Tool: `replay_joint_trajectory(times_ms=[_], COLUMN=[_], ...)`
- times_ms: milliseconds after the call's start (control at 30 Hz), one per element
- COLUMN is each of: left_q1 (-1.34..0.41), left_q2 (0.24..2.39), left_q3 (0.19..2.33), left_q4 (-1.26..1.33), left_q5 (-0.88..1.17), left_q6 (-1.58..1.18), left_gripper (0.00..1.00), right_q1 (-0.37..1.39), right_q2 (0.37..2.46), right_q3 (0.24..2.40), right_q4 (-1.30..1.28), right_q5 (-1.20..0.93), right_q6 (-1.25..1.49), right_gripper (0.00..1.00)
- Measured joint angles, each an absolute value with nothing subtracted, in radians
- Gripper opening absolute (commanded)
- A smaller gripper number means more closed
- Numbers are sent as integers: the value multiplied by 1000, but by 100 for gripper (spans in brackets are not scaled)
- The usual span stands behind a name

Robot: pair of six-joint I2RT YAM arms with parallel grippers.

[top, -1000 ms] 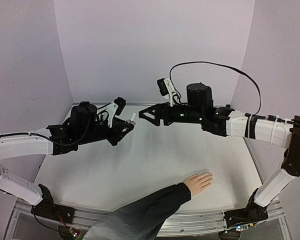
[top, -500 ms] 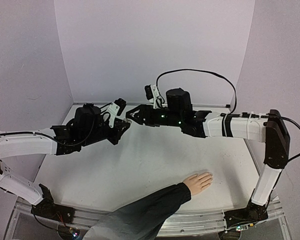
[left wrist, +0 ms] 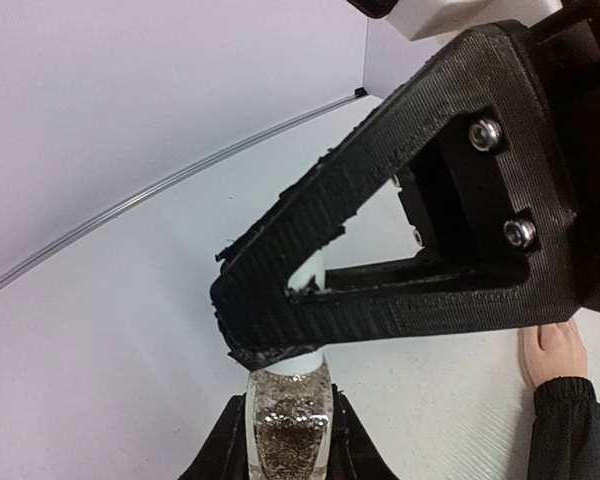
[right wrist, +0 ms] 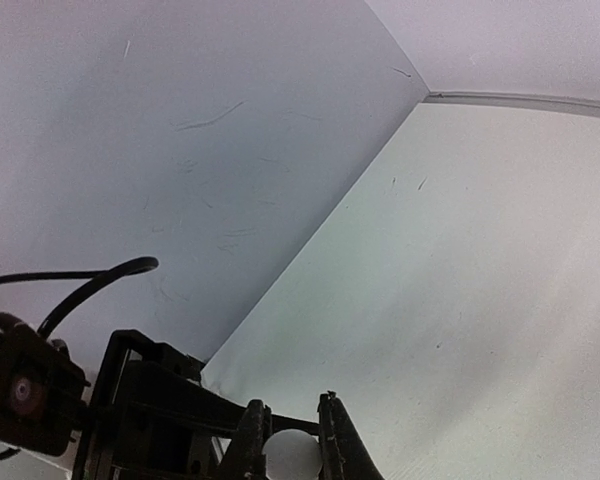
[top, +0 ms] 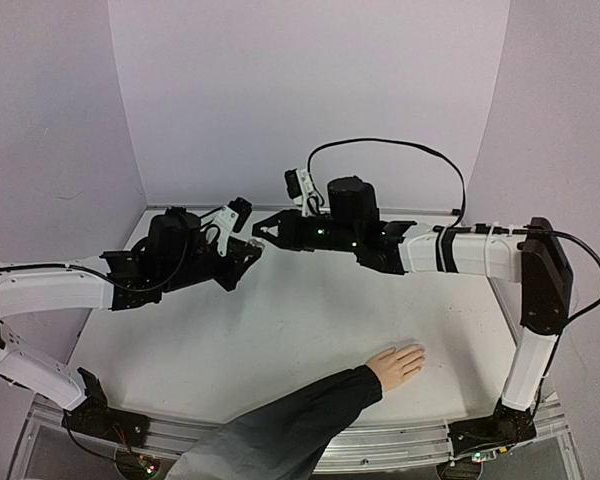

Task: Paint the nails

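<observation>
My left gripper [left wrist: 292, 402] is shut on a small clear glass bottle [left wrist: 292, 425] of glittery polish, held in the air above the far left of the table. My right gripper [right wrist: 292, 408] is shut on the bottle's white cap [right wrist: 292, 457]; one of its black fingers [left wrist: 380, 270] spans the left wrist view just above the glass. In the top view the two grippers meet tip to tip, left gripper [top: 248, 250] against right gripper [top: 261, 233]. The pale hand [top: 395, 363] lies flat near the front edge, fingers pointing right, black sleeve [top: 280, 425] behind it. Its nails [top: 420, 351] are too small to make out.
Lilac walls [top: 310, 100] close in the white table [top: 310, 320] at the back and both sides. The right arm [top: 460, 252] stretches across the back of the table, its cable [top: 390, 145] looping above. The hand [left wrist: 552, 350] shows at the left wrist view's right edge.
My right arm has reached left to the bottle, and its open jaws have shut on the white cap. The left gripper with the bottle and the hand have stayed put.
</observation>
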State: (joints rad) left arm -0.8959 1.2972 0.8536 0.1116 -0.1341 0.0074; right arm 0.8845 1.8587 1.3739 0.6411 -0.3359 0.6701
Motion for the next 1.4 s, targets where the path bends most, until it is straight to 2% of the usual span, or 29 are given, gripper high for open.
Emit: replay_joint_trajectory(times_ms=[133, 200, 367, 467, 533, 600, 667, 733, 800, 967, 1167, 1267, 1400], left_q1=[-865, -825, -765, -778, -786, -791, -794, -803, -814, -860, -908, -911, -911], left_q2=[1281, 1267, 1293, 1328, 1328, 1326, 1320, 1305, 1282, 1234, 1228, 1238, 1267], left_q3=[853, 853, 907, 945, 945, 944, 939, 925, 898, 836, 830, 830, 830], left_q4=[96, 94, 83, 97, 104, 104, 107, 117, 119, 123, 124, 125, 125], left_q5=[21, 223, 896, 1079, 1108, 1081, 994, 863, 705, 333, 48, -28, -66], left_q6=[-31, -51, -122, -157, -160, -156, -150, -131, -112, -57, 1, 8, 27], left_gripper=[0, 0, 0, 0, 0, 0, 0, 0, 0, 0, 0, 0, 0], right_q1=[873, 854, 824, 843, 857, 856, 849, 841, 827, 787, 775, 796, 836], right_q2=[1828, 1795, 1719, 1677, 1665, 1657, 1651, 1649, 1642, 1629, 1634, 1657, 1713], right_q3=[1341, 1314, 1262, 1246, 1240, 1232, 1223, 1214, 1202, 1188, 1201, 1243, 1320], right_q4=[644, 645, 660, 667, 667, 659, 644, 627, 615, 581, 534, 531, 540], right_q5=[-427, -575, -1066, -1192, -1202, -1182, -1147, -1104, -1039, -819, -614, -554, -495], right_q6=[548, 444, 243, 167, 137, 122, 126, 126, 136, 186, 316, 383, 459], right_gripper=[0, 0, 0, 1, 19, 35, 60, 73, 80, 83, 76, 70, 57])
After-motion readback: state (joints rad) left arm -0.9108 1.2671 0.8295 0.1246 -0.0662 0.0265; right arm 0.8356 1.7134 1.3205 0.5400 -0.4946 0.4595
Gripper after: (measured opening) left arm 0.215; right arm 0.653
